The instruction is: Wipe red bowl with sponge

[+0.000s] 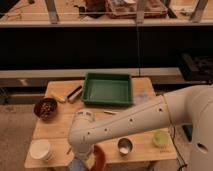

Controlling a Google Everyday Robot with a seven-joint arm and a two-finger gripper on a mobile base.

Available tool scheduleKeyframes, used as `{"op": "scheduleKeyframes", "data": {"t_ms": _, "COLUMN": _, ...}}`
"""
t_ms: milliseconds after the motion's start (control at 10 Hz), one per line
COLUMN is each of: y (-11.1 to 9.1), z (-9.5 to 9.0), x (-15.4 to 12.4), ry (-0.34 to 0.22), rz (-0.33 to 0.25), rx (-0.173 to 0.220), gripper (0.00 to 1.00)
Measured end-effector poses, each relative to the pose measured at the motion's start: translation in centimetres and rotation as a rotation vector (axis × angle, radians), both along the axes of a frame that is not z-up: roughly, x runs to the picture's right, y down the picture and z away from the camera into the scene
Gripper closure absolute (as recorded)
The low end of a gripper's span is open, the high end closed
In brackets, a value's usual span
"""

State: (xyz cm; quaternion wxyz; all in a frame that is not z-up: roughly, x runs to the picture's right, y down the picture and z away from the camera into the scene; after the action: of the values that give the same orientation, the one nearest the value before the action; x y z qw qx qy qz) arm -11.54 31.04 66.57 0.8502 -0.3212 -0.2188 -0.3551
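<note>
The red bowl (99,159) shows only as an orange-red rim at the table's front edge, mostly hidden behind my white arm. A pale blue-grey sponge (76,165) sits just left of it at the bottom edge of the view, under the end of my arm. My gripper (83,157) points down over the bowl and sponge, largely hidden by the wrist. Whether it holds the sponge cannot be seen.
A green tray (107,89) sits at the table's back. A maroon bowl of nuts (45,108) is at the left and a white bowl (40,149) at the front left. A metal cup (124,146), a small pale green bowl (160,138) and a flat pale blue piece (142,95) are on the right.
</note>
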Motion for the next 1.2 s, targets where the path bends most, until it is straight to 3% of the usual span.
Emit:
{"op": "scheduleKeyframes", "data": {"t_ms": 300, "y": 0.4, "z": -1.2, "x": 0.7, "ry": -0.004, "rz": -0.003, "rx": -0.015, "gripper": 0.82}}
{"op": "scheduleKeyframes", "data": {"t_ms": 600, "y": 0.8, "z": -1.9, "x": 3.2, "ry": 0.036, "rz": -0.002, "rx": -0.019, "gripper": 0.82}}
{"op": "scheduleKeyframes", "data": {"t_ms": 800, "y": 0.2, "z": -1.9, "x": 5.3, "ry": 0.092, "rz": 0.012, "rx": 0.010, "gripper": 0.82}}
{"op": "scheduleKeyframes", "data": {"t_ms": 1200, "y": -3.1, "z": 1.2, "x": 6.2, "ry": 0.154, "rz": 0.043, "rx": 0.086, "gripper": 0.82}}
